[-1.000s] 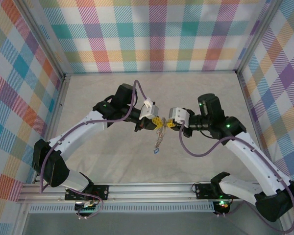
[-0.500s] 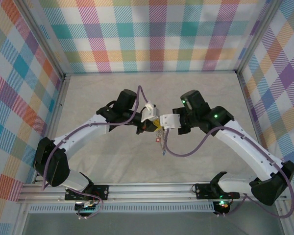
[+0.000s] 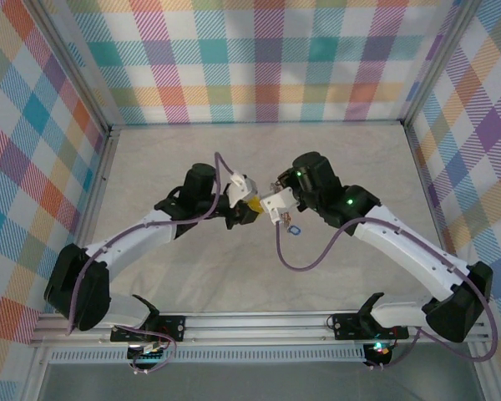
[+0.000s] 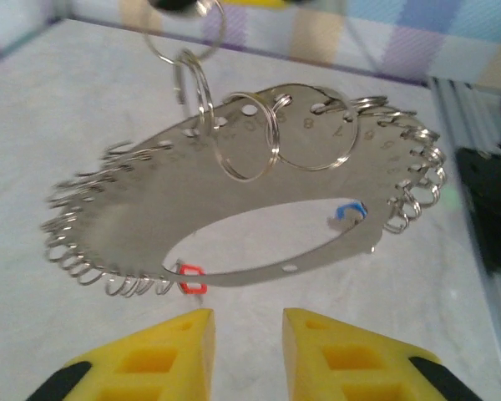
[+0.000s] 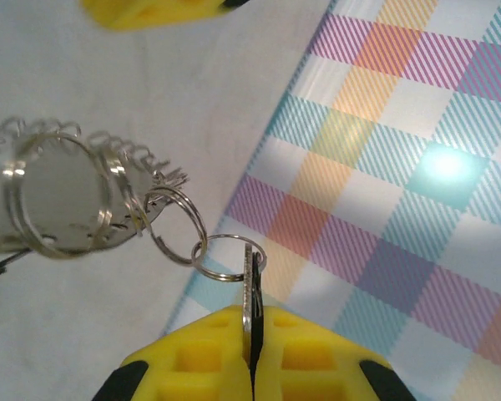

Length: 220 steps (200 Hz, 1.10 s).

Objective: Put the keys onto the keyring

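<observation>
The keyring (image 4: 134, 225) is a wide flat silver hoop edged with small wire hooks, hanging in the air over the table. A short chain of split rings (image 4: 250, 142) links it upward. My right gripper (image 5: 252, 334) is shut on a thin silver key (image 5: 249, 284) with a black tag, threaded on the last split ring (image 5: 225, 259). The hoop (image 5: 58, 200) hangs to its left. A red tag (image 4: 190, 278) and a blue tag (image 4: 348, 210) sit on the hoop. My left gripper (image 4: 249, 334) is open just below the hoop, touching nothing. From above, the two grippers (image 3: 255, 206) (image 3: 277, 209) nearly meet.
Plaid walls (image 3: 267, 58) enclose the grey table (image 3: 192, 150) on three sides, and one wall (image 5: 401, 125) is close behind the right gripper. A metal rail (image 3: 259, 322) runs along the near edge. Purple cables (image 3: 309, 263) loop off both arms.
The left gripper has let go of the keyring and opened. The right gripper has moved toward the back wall, carrying the keyring with it.
</observation>
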### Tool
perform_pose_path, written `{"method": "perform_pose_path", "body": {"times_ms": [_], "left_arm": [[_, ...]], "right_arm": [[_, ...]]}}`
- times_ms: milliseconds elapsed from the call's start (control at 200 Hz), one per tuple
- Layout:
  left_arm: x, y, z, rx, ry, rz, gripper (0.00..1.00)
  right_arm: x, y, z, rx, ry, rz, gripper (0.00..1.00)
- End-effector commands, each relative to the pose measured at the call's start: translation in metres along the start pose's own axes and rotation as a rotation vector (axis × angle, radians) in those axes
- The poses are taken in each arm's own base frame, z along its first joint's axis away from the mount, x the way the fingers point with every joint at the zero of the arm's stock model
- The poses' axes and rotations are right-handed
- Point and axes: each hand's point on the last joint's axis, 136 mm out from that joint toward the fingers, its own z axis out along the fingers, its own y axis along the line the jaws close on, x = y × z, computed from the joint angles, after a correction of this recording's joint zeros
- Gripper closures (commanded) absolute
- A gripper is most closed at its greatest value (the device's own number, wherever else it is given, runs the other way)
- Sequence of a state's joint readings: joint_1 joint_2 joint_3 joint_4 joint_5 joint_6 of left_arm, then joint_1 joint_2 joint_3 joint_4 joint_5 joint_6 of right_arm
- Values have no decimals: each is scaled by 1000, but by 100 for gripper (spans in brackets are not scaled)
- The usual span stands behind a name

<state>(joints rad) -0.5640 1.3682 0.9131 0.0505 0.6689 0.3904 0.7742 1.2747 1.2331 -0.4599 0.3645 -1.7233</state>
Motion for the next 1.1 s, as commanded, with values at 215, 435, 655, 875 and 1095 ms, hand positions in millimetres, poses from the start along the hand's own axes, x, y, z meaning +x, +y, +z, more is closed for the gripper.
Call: {"method": "perform_pose_path", "body": {"times_ms": [215,435,655,875,1095], "left_arm": [[3,95,-68,-503,-37,-268,56],[52,147,-132,-895,-42,-570,36],[77,155,-173,-1109,-4,-651,0],[90,159,-189,-1179,23,-722,0],[94,160,-189,-1165,31,-733,0]], "right_arm": [[17,-47,5,167,132,-251,100],[24,-61,1,222,167,-322,100],[32,-58,5,197,199,-328,100],[22,-38,14,132,158,-260,100],[-23,-1,27,-43,45,-107,100]]}}
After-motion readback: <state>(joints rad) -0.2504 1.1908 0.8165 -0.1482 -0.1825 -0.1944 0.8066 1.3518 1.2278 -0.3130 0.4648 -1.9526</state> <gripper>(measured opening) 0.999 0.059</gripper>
